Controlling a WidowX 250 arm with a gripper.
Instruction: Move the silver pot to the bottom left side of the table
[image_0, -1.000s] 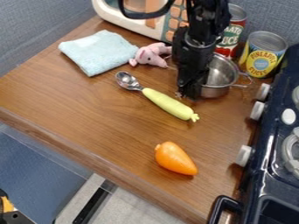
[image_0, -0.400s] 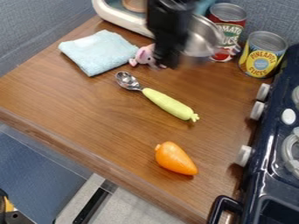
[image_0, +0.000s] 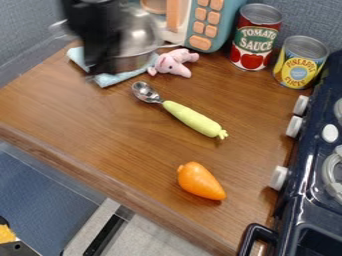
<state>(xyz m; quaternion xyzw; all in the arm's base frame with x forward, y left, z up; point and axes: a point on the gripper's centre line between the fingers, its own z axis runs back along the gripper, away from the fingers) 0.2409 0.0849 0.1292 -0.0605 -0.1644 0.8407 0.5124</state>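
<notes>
Near edge first: 1 yellow and dark item (image_0: 6, 234), cut off at the bottom left corner, can't identify. 1 dark blue stove (image_0: 304, 200) along the right, cut off by the frame; 3 white knobs on its table-facing side. 1 orange toy carrot (image_0: 200, 181) on the wooden table (image_0: 100, 125), near the stove. Farther in, 1 spoon (image_0: 192, 119) lying diagonally, metal bowl toward upper left, light green handle toward lower right. 1 pink plush toy (image_0: 175, 63) just past the spoon's bowl. 1 light blue cloth (image_0: 113, 79) left of the plush, mostly hidden by gripper and pot. 1 gripper (image_0: 99, 71) at upper left, pointing down in front of the cloth, motion-blurred. Jaws clamped on the silver pot (image_0: 140, 37); exact contact point lost in the blur. 1 pot, held up over the cloth area, bulk of it to the view's right of the jaws. Pale smear left of the gripper, can't tell what. 2 cans at the back right: pineapple (image_0: 300, 62) nearer, tomato sauce (image_0: 256, 37) behind, both upright, apart. 1 toy microwave (image_0: 230, 20) at the far side, top cut off, partly behind the pot.
</notes>
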